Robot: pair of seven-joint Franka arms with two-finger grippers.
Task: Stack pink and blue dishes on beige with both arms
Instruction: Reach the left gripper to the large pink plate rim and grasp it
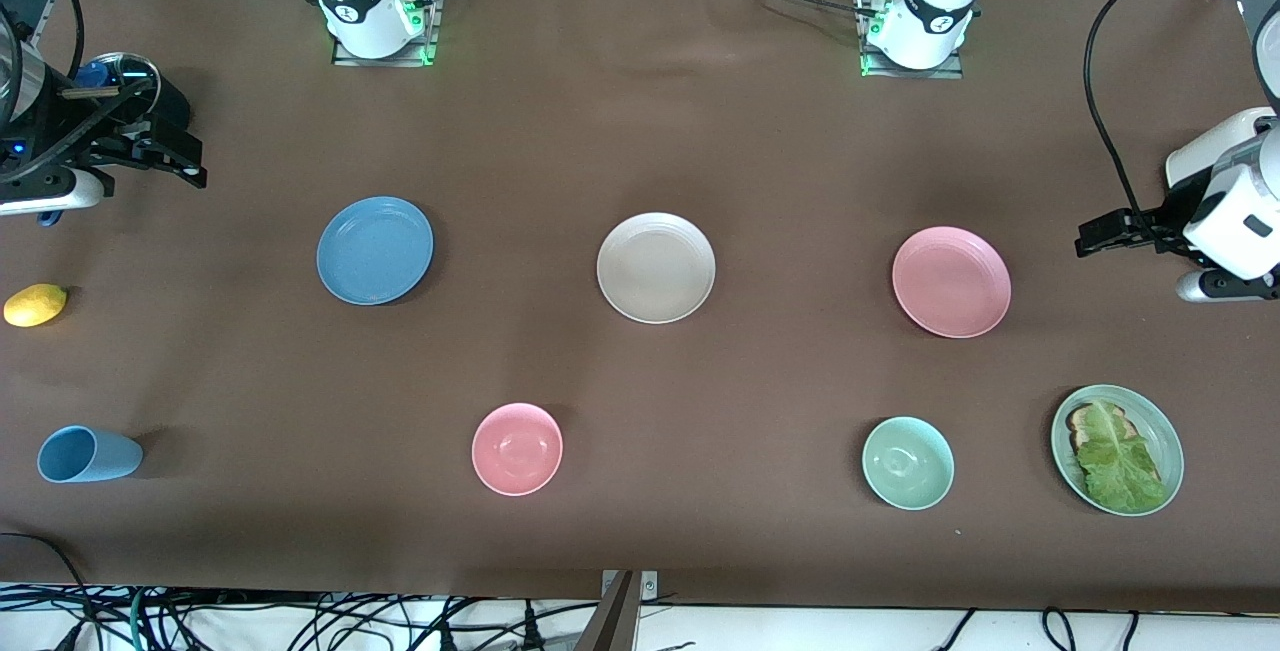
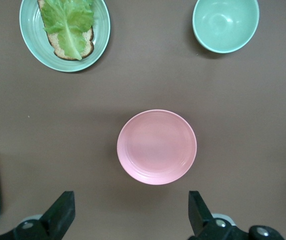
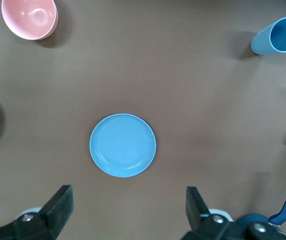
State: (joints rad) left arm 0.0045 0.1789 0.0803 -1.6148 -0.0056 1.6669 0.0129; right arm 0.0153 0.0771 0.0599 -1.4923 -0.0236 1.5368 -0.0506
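my left gripper (image 2: 128, 212) and right gripper (image 3: 128, 210), both open and empty, hang high at the table ends, the flat pink plate (image 2: 156, 147) and flat blue plate (image 3: 123, 145) each at twelve o'clock from its jaws, the round beige plate (image 1: 656, 267) between them.

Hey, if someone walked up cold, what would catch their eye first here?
Three matching plates in a row at mid-table: the blue plate toward the right arm's end, the beige plate in the middle, the pink plate toward the left arm's end. The left gripper and right gripper hang open.
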